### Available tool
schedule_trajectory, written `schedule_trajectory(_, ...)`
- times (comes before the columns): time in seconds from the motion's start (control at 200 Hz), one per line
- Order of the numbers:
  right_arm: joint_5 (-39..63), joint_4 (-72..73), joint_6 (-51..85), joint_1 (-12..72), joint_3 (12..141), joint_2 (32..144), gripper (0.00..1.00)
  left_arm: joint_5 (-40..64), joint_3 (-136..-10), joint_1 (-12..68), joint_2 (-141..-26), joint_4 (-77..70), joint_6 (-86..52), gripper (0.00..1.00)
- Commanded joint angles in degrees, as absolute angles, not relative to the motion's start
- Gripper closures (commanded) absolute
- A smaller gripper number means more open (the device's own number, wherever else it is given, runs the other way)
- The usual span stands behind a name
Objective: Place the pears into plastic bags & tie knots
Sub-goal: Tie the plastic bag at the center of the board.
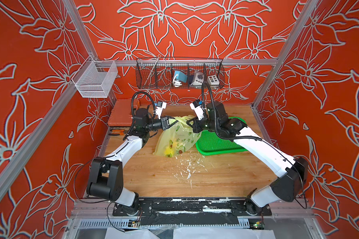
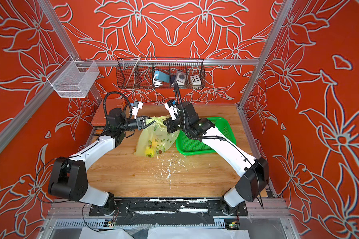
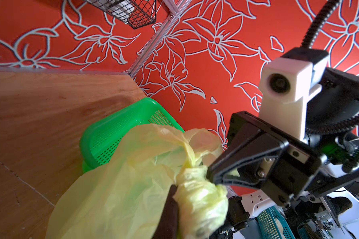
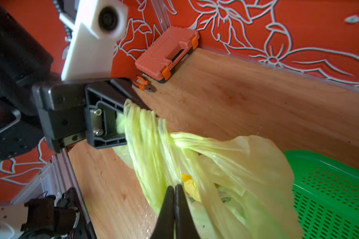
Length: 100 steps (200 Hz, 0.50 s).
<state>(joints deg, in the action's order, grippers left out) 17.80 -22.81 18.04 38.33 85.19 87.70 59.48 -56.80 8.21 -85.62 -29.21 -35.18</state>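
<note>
The translucent plastic bag (image 1: 174, 136) is pale yellow-green with avocado prints and green characters, the perforated plastic basket (image 1: 215, 144) bright green, the walls (image 1: 195, 31) red with white-outlined flowers.

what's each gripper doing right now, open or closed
left gripper: closed, pinching a handle of the plastic bag
right gripper: closed, pinching the plastic bag's bunched handles
</note>
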Motion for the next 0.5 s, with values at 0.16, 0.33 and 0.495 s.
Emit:
schedule_trajectory(0.16,15.56,-23.87,21.19,35.81,86.25,89.03,1.0,59.06,-58.45,6.24,-85.08,-33.48,-36.4,1.0)
schedule_trajectory(0.33,18.58,-22.96,21.61,37.42,84.55,88.97,1.0,59.26,-58.62,6.24,-85.71,-35.64,-37.99,1.0)
schedule_trajectory(0.495,18.08,-22.05,22.4,38.58,82.42,89.33,1.0,61.19,-59.06,6.24,-86.56,-37.65,-39.19,1.0)
